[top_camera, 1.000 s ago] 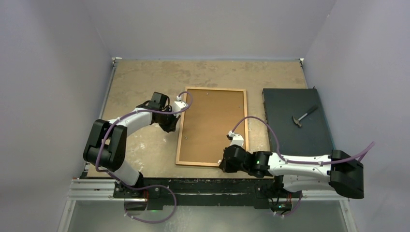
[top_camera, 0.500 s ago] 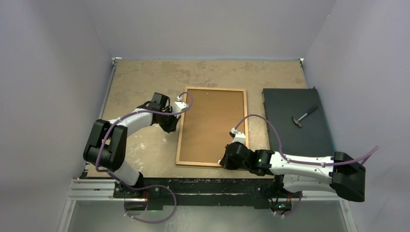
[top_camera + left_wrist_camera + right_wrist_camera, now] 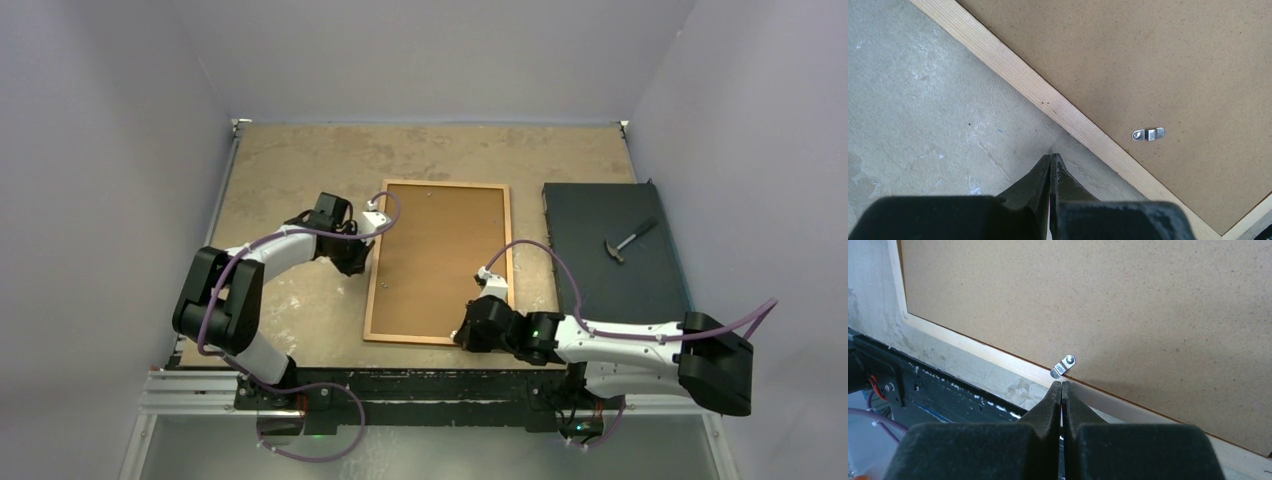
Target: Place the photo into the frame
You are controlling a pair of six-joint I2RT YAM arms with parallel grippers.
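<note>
Orange-brown wooden frame lies back-up at centre, your left gripper and right gripper pinched shut, empty, likely to nudge its silver clips.

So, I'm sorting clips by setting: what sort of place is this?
Likely a robotics lab test cell: plain walls box in a worn tabletop, the left arm and right arm mount on a rail, with a frame and hammer laid out.

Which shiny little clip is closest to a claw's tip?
The clip at the frame edge, just ahead of the shut right claw. The other clip sits out on the brown board, across the rail from the left claw.
</note>
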